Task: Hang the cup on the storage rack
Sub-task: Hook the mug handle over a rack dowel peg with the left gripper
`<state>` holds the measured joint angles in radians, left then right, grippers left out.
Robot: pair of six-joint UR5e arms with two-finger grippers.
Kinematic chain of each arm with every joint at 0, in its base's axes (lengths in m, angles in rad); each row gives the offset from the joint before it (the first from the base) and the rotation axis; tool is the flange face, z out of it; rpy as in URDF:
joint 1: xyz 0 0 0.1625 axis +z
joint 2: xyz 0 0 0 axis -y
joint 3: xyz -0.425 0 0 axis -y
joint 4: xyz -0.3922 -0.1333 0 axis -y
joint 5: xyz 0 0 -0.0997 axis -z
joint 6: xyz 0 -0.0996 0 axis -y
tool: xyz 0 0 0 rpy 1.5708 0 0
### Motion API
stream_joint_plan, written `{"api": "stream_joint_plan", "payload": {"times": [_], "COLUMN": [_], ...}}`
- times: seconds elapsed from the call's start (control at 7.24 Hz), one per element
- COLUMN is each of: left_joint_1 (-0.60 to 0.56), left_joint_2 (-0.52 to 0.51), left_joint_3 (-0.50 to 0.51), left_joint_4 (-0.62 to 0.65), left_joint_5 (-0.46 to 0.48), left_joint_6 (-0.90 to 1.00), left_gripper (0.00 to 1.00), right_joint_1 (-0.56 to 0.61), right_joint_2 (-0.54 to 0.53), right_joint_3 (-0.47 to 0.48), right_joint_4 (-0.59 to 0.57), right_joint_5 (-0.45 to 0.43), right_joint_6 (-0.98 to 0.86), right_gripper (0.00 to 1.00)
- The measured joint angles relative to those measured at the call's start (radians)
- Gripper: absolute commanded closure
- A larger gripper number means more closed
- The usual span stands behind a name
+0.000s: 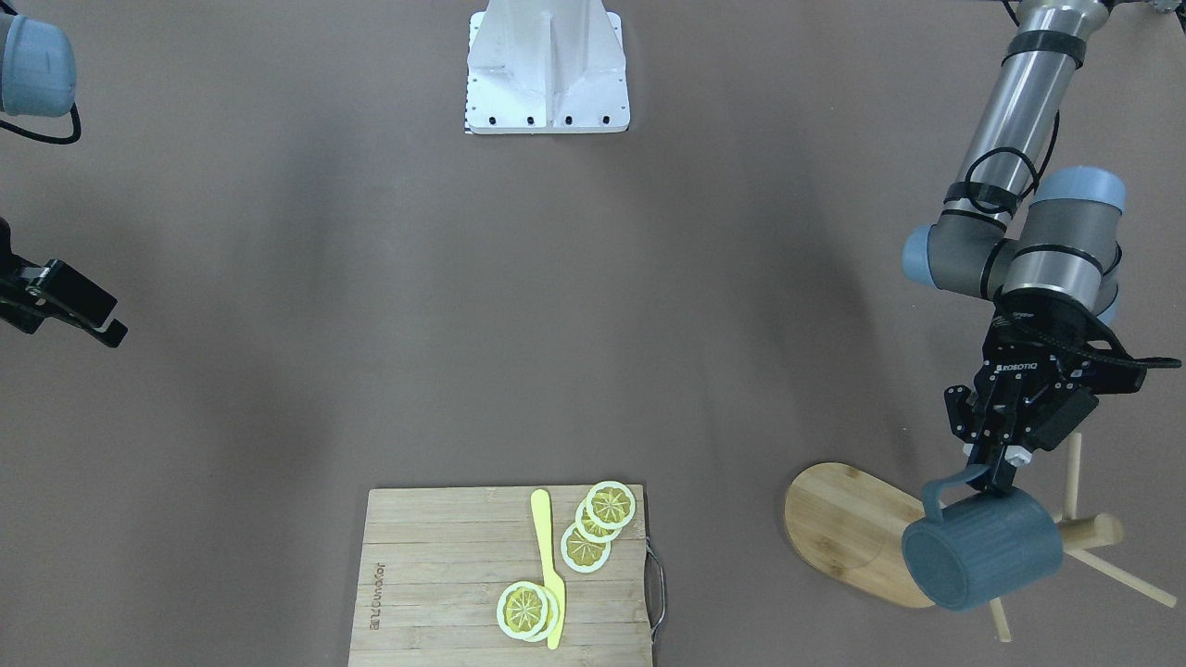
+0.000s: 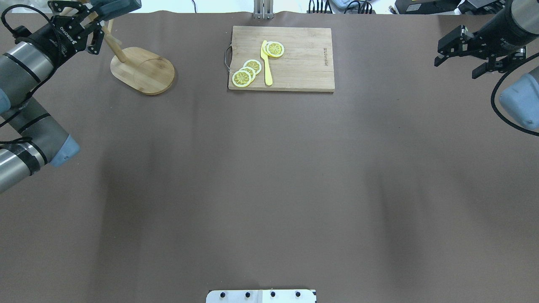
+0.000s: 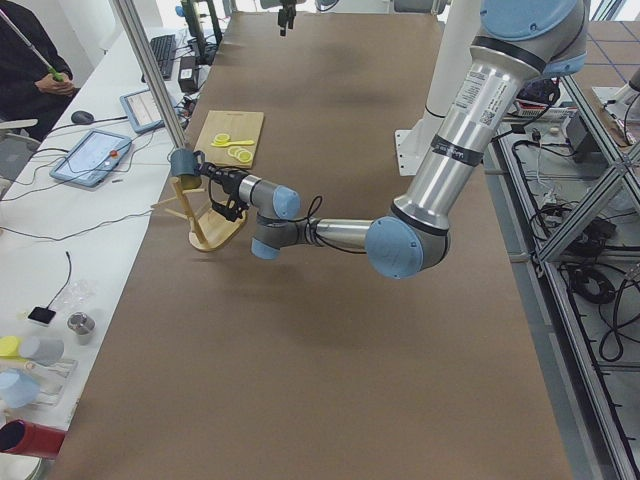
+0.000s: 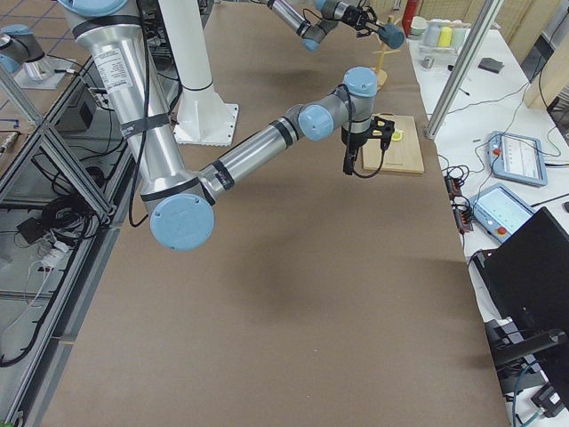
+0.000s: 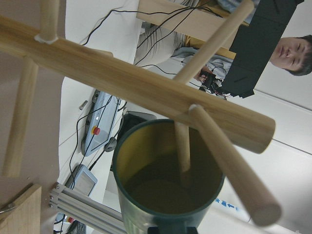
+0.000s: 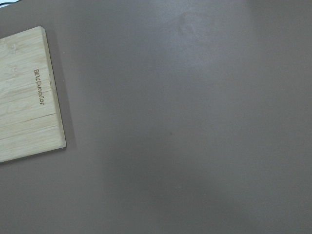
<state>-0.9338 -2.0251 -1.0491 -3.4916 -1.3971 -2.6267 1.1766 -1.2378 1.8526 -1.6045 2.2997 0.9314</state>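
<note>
The slate-blue ribbed cup [image 1: 982,551] hangs tilted in the air over the bamboo storage rack, whose oval base [image 1: 848,528] lies on the table and whose post [image 1: 1098,530] sticks out beside the cup. My left gripper [image 1: 991,477] is shut on the cup's loop handle. In the left wrist view the cup's yellowish-green inside [image 5: 170,190] faces the camera just below the post [image 5: 136,83], and a thin peg [image 5: 183,146] reaches into its mouth. My right gripper [image 2: 461,52] is open and empty, high at the table's far right side.
A slatted cutting board [image 2: 294,59] with lemon slices [image 2: 246,71] and a yellow knife [image 2: 266,63] lies at the far middle edge, right of the rack base [image 2: 143,69]. The white robot base [image 1: 547,69] stands at the near edge. Operators' desks lie beyond the table edge.
</note>
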Motion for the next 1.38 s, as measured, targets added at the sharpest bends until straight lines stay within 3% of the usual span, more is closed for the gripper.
{"api": "stream_joint_plan", "payload": {"times": [0.97,1.1,1.24,1.38], "left_joint_1": [0.001,0.002,0.003,0.003], "left_joint_2": [0.022,0.023,0.023,0.023], "left_joint_3": [0.001,0.001,0.001,0.001], "left_joint_4": [-0.021,-0.021,-0.020,-0.020], "left_joint_5": [-0.003,-0.002,-0.004,-0.015], "left_joint_6": [-0.033,-0.034,-0.034,-0.033], "left_gripper": [1.00,0.89,0.67,0.61], "right_joint_1": [0.000,-0.001,-0.002,-0.002], "right_joint_2": [0.010,0.010,0.011,0.012], "right_joint_3": [-0.003,-0.003,-0.003,-0.003], "right_joint_4": [0.000,0.000,0.000,0.000], "right_joint_5": [0.004,0.004,0.004,0.004], "right_joint_6": [0.001,0.002,0.003,0.006], "right_gripper": [0.00,0.00,0.00,0.00]}}
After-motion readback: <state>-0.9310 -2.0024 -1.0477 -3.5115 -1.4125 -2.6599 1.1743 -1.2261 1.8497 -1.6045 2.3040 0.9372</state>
